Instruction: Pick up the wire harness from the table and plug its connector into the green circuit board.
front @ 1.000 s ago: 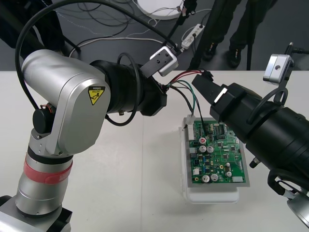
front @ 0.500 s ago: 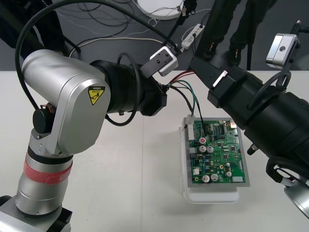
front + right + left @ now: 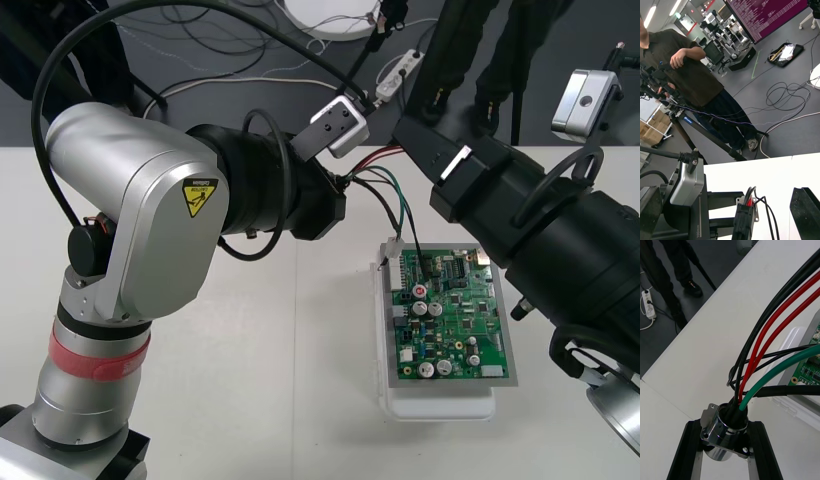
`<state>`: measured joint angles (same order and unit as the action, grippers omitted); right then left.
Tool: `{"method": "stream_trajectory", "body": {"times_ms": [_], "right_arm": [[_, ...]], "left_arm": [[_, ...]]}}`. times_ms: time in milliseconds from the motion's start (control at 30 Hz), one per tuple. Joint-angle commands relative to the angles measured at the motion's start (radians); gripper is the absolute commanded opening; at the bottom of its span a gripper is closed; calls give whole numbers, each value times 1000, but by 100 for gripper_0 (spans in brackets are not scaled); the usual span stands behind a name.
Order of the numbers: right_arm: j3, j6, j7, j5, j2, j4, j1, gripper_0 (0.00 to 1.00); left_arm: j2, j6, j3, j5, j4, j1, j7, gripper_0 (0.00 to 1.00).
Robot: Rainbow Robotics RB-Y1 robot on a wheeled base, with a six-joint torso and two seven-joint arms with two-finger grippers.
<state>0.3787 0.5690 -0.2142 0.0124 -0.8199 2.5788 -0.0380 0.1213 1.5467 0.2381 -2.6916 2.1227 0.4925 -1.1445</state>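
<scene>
My left gripper (image 3: 340, 188) hangs over the table's far middle, shut on the harness's round metal socket (image 3: 724, 425), with a black finger (image 3: 687, 450) on each side of the flange. Black and green wires (image 3: 385, 195) arc from the socket down to the far left corner of the green circuit board (image 3: 450, 310) on its white base (image 3: 440, 405). I can make out a black plug on the red wires. The red wires (image 3: 385, 155) pass behind my right gripper (image 3: 408, 135), which hovers just beyond the board's far edge. It is open, with one finger (image 3: 807, 213) wide of the socket (image 3: 743, 219).
The left arm's big silver link (image 3: 140, 250) covers the table's left side. The right arm (image 3: 560, 250) crosses above the board's right edge. Bare table (image 3: 300, 360) lies left of the board. Cables and a power strip (image 3: 400, 70) lie on the floor beyond the far edge.
My right gripper has moved further over the wires and risen toward the table's far edge, then stopped. The left gripper and the socket have not moved.
</scene>
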Motion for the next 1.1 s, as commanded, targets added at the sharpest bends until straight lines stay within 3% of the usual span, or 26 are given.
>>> {"method": "stream_trajectory", "body": {"times_ms": [33, 900, 967, 1033, 1100], "right_arm": [[26, 2, 10, 14, 8, 39, 13, 100], [45, 3, 1, 47, -7, 39, 23, 100], [45, 2, -1, 49, -7, 39, 23, 77], [46, 3, -2, 49, -8, 39, 24, 16], [45, 3, -2, 50, -12, 39, 26, 7]], "left_arm": [[-29, -37, 6, -4, 8, 44, -47, 0], [-28, -46, 4, -4, 8, 44, -47, 0], [-28, -46, 4, -5, 8, 44, -49, 0], [-28, -46, 4, -5, 8, 44, -47, 0], [-28, -46, 6, -4, 8, 44, -49, 0]]}}
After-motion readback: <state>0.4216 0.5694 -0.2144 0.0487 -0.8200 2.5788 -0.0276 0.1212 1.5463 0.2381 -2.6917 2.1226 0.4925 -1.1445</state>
